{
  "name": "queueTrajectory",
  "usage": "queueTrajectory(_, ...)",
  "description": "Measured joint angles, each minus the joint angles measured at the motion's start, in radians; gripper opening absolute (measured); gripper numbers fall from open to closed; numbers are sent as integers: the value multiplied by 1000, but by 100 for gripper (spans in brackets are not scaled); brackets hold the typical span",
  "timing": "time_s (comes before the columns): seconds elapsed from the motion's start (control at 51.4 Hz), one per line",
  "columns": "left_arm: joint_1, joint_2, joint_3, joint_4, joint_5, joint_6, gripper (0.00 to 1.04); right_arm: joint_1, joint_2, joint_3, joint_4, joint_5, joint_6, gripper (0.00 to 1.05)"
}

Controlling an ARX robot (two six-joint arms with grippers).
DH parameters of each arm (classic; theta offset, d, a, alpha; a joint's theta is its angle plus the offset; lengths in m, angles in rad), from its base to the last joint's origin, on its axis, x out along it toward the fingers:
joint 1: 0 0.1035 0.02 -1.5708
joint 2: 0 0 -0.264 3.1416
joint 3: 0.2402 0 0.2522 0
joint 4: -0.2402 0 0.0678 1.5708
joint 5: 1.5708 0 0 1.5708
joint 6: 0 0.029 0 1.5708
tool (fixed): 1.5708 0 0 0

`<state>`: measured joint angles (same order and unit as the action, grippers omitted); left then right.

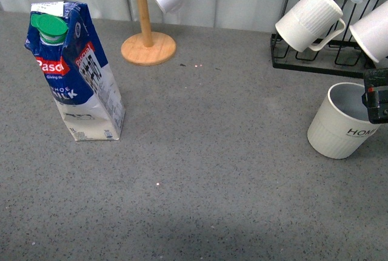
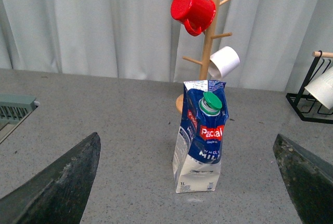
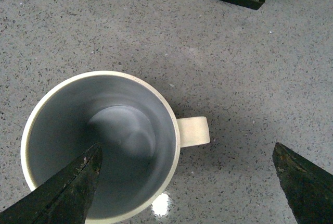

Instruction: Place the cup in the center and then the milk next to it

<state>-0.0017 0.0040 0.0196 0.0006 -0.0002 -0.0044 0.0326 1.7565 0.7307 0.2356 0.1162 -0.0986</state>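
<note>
By the right edge of the worktop [image 1: 200, 170], the right gripper [image 3: 186, 148] gapes over the smooth cream cup [image 3: 104, 125], one finger above its grey inside, one past its handle.

Softly and evenly lit from above, with only faint, diffuse shadows on the grey worktop [image 1: 212, 152] and a dimmer band along its near edge in the front view. Sharp enough to read the lettering on the milk [image 1: 76, 73] and the cup [image 1: 339, 121], yet dark and out of focus at the fingers [image 3: 62, 193] close to both wrist lenses. Small white glare spot on the worktop beside the cup's rim, right wrist view.
</note>
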Motion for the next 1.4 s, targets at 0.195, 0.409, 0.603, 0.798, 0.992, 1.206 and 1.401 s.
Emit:
queueTrajectory(0.195,0,0,0,0,0,0,98,0,50,56,-61,10,46,95)
queueTrajectory(0.409,0,0,0,0,0,0,98,-2,99,117,-138,25,105,95)
queueTrajectory(0.603,0,0,0,0,0,0,98,0,124,171,-199,27,130,70)
queueTrajectory(0.798,0,0,0,0,0,0,98,6,129,185,-249,37,137,33)
queueTrajectory(0.992,0,0,0,0,0,0,98,10,129,194,-251,30,139,1)
queueTrajectory(1.206,0,0,0,0,0,0,98,16,110,197,-278,20,158,1)
queueTrajectory(1.401,0,0,0,0,0,0,98,75,69,210,-306,-21,225,1)
